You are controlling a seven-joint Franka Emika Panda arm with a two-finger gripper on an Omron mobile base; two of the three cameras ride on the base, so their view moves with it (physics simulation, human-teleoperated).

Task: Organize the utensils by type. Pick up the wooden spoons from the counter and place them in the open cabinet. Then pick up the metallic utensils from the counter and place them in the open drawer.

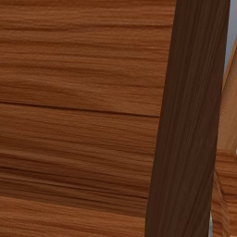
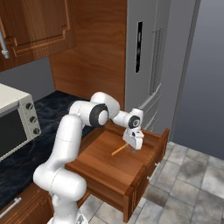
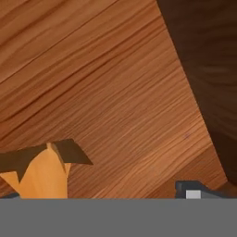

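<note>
My pincer point(image 2: 133, 145) hangs over the open drawer point(image 2: 114, 168), pointing down, jaws apart and clamped on nothing. In the right base view a wooden spoon point(image 2: 119, 150) lies on the drawer floor at about 8 o'clock from the pincer, just beside the tips; I can't tell if it touches them. Its handle runs toward 8 o'clock. In the hand view the spoon's pale orange end point(image 3: 42, 173) sits at 7 o'clock on the wood-grain drawer floor, and 1 dark fingertip point(image 3: 194, 190) shows at 5 o'clock. The drawer's dark inner wall fills the 1 to 3 o'clock corner there. A toaster oven point(image 2: 15, 124) stands on the dark marble counter point(image 2: 48, 116) at 9 o'clock. A grey fridge point(image 2: 151, 61) stands at 12 o'clock behind the drawer.
</note>
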